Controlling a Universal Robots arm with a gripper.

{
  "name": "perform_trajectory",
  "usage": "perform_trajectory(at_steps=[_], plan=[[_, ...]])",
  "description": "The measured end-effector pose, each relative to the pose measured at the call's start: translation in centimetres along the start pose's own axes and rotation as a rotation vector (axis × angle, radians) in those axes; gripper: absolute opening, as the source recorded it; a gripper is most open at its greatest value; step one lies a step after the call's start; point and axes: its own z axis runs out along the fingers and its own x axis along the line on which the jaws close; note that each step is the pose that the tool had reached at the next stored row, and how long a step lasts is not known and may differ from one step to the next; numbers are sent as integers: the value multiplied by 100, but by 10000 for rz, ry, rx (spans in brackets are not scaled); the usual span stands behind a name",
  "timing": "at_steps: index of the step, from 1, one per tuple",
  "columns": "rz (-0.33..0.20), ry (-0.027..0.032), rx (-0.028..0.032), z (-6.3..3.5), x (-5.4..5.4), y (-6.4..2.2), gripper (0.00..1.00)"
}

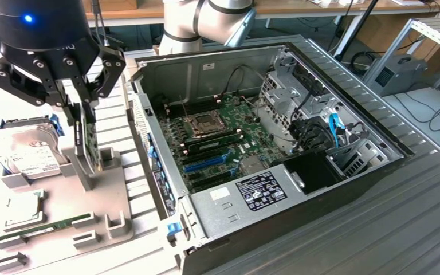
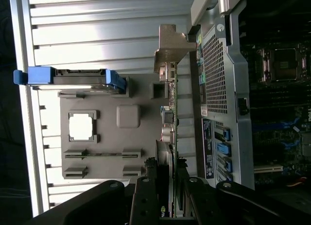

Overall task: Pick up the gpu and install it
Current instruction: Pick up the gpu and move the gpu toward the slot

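Gpu (image 1: 91, 140): noted standing on edge in grey stand (image 1: 109, 220), to the exterior view's left of open computer case (image 1: 311, 220), just beside it and outside it. Clamped across thin body by gripper (image 1: 83, 114), jaws partly closed, one finger on each face. Pickup begun; could not tell whether lifted clear of stand. Install not done: blue slots (image 1: 204, 163) inside case bare. Logged green board seen edge-on, silver bracket at one end.
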Motion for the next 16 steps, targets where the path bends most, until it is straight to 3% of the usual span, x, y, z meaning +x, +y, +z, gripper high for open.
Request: perform_trajectory(at_steps=[16], plan=[[0, -1, 0, -33, -1, 1, 26]])
